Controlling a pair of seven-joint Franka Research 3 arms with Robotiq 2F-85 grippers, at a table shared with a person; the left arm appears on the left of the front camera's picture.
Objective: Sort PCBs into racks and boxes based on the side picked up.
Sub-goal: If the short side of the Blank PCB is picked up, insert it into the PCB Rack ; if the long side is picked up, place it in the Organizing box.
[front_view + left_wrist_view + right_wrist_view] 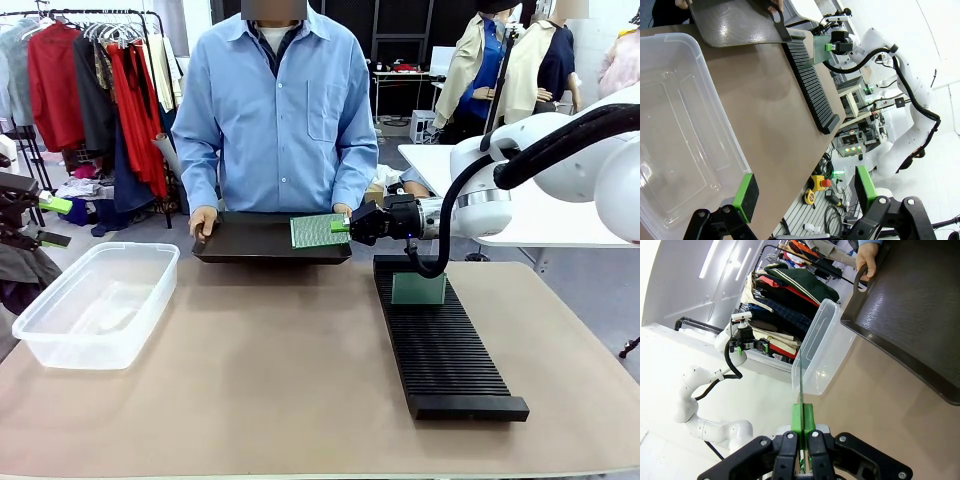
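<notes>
**Right gripper clamped on a PCB above the tray**

Front: I see my right gripper [347, 226] pinching a PCB [318, 231] over the black tray [262, 243] the person holds; another board [418, 288] stands in the rack [441, 339]; the clear box [95, 303] sits at left.

Left wrist: my left gripper [805, 192] hangs with fingers apart beside the box [682, 145].

Right wrist: pads [797, 418] pressed together on the board's edge [801, 382].

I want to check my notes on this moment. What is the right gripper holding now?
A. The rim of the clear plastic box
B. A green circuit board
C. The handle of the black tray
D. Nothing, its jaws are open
B: the right gripper is shut on a green circuit board, held by its edge above the black tray that the person holds; the right wrist view shows the board edge-on between the green pads.
</notes>
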